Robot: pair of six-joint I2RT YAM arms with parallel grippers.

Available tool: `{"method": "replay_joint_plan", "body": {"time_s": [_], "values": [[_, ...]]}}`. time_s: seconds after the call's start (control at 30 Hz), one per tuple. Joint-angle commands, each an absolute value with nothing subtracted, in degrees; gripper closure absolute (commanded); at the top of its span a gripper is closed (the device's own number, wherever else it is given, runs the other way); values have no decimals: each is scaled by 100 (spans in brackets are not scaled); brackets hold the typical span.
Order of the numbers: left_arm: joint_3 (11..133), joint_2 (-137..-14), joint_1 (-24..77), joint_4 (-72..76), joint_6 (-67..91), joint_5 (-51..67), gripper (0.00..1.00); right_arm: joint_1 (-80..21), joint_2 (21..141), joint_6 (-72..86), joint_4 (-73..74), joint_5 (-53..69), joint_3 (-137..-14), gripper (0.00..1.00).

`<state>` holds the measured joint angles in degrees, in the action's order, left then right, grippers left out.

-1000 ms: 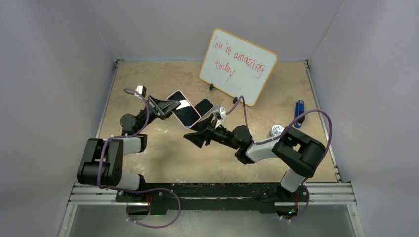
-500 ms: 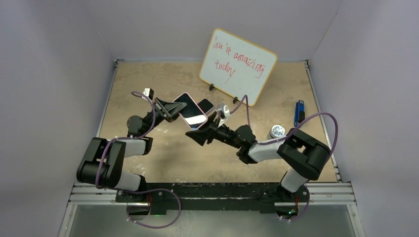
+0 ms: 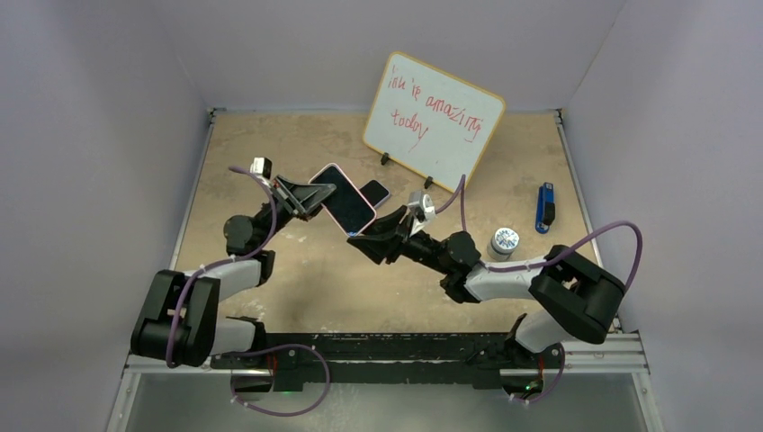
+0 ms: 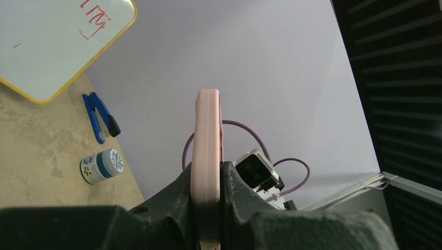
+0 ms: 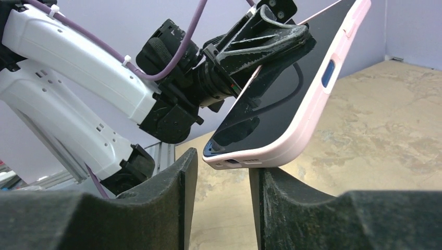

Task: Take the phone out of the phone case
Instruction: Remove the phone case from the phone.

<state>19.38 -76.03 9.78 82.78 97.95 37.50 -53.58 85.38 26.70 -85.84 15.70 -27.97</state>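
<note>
1. Left gripper (image 4: pixel 207 183): closed hard on the pink soft phone case (image 4: pixel 206 135), one finger on each flat face. The left wrist view shows the case edge-on between them.
2. The dark-screened smartphone (image 5: pixel 276 99) sits inside that case, with the pink rim all round the glass. It is held in the air above the tan tabletop (image 3: pixel 270 144), tilted, with the port end lowest and pointing at the right arm.
3. Right gripper (image 5: pixel 221 176): fingers parted, nothing clamped. The phone's port end sits right at the mouth of the gap. Can't tell whether either finger touches it.
4. Small dark flat rectangle with a light rim (image 3: pixel 374 192) lies on the table just behind the held phone. It looks like a second smartphone.
5. Yellow-framed whiteboard with red handwriting (image 3: pixel 432 121) stands at the back.
6. Blue stapler (image 3: pixel 544 207) lies at the right edge. The small round jar with a blue-and-white label (image 3: pixel 504 240) is near it, beside the right arm.
</note>
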Motion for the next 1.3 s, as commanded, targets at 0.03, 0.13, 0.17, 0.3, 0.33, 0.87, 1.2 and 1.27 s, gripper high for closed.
{"method": "replay_joint_plan", "body": {"time_s": [0.03, 0.13, 0.17, 0.3, 0.33, 0.87, 1.2, 1.27], "values": [[2140, -7154, 984, 8156, 9473, 3578, 100, -5316, 8293, 2415, -9225, 1591, -2799, 59], [2144, -6998, 1016, 7869, 9382, 3588, 100, -5253, 8279, 2427, -9298, 1700, -2807, 60], [2133, -6962, 1026, 7817, 9375, 3590, 100, -5243, 8273, 2437, -9325, 1731, -2816, 60], [2133, -6876, 1109, 7745, 9410, 3536, 100, -5212, 8277, 2471, -9379, 1839, -2863, 61], [2143, -6859, 1134, 7715, 9425, 3536, 100, -5205, 8286, 2484, -9400, 1879, -2873, 62], [2320, -6163, 1261, 6181, 9262, 3887, 100, -4834, 8279, 2217, -8968, 2145, -3004, 88], [2219, -6042, 1275, 6099, 9232, 4236, 100, -4464, 8238, 2415, -7975, 1807, -3130, 100], [2175, -6063, 1280, 6276, 9241, 4266, 100, -4442, 8244, 2465, -7787, 1802, -3156, 100]]}}
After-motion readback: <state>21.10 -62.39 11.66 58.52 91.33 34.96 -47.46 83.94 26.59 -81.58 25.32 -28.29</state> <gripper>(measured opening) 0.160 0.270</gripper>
